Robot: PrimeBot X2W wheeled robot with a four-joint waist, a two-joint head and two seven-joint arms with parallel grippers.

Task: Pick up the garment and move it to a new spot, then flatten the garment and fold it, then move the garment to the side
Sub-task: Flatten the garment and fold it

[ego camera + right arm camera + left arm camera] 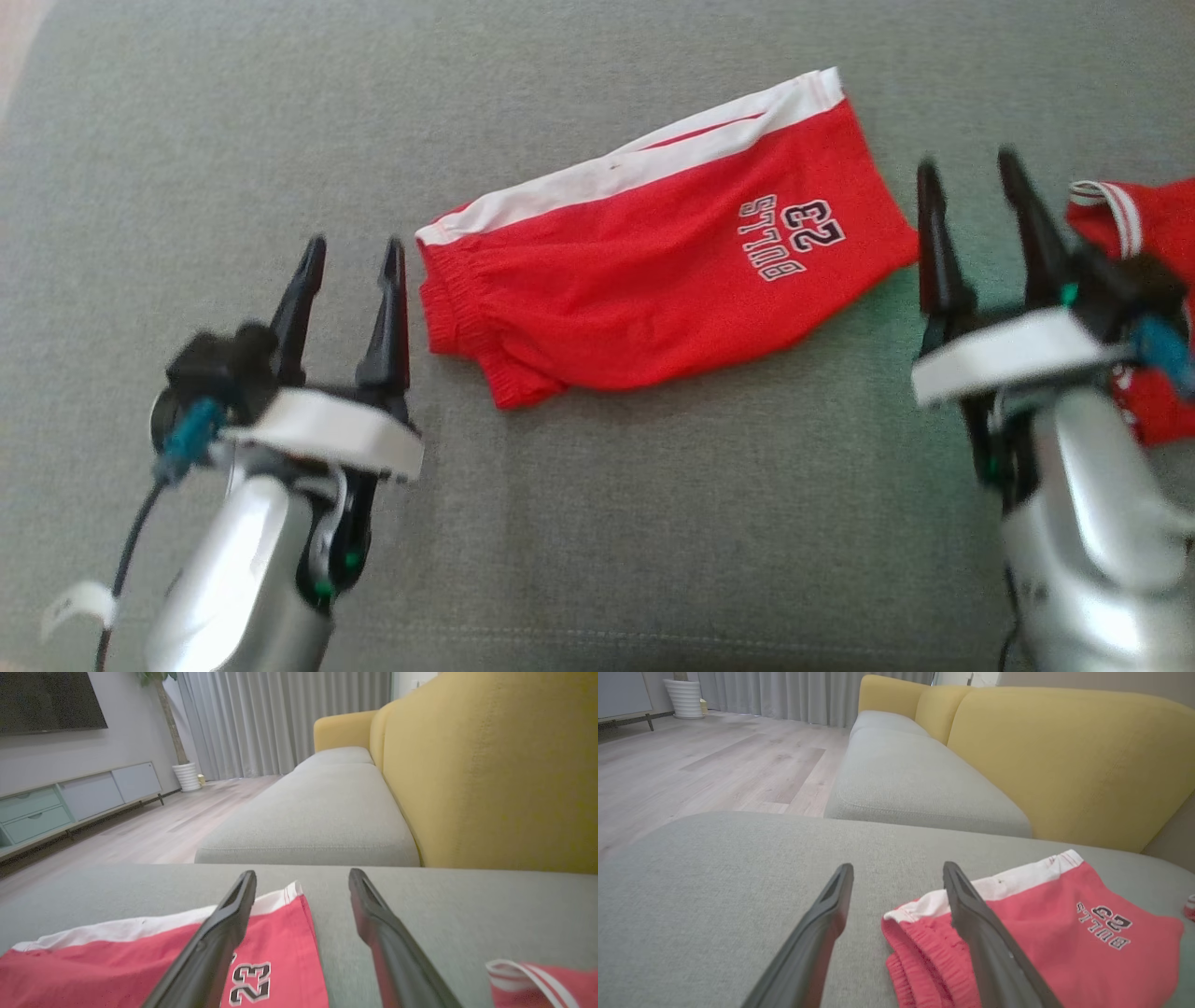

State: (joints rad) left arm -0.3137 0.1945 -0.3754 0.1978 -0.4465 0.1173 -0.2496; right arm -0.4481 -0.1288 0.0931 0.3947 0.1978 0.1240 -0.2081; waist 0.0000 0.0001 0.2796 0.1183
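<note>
So, head view: left gripper and right gripper both hang wide open, empty, with the folded red shorts lying between them, so I'd pinch both ends at once and lift evenly. Left wrist view: the waistband runs behind one finger, contact unclear. Right wrist view: the hem shows between the two fingers, and a second red garment beside the right one is cut off.

You had two red garments on one grey seat cushion: one pair of shorts and one striped-trim garment. You had two grippers, left gripper and right gripper, two fingers each.
</note>
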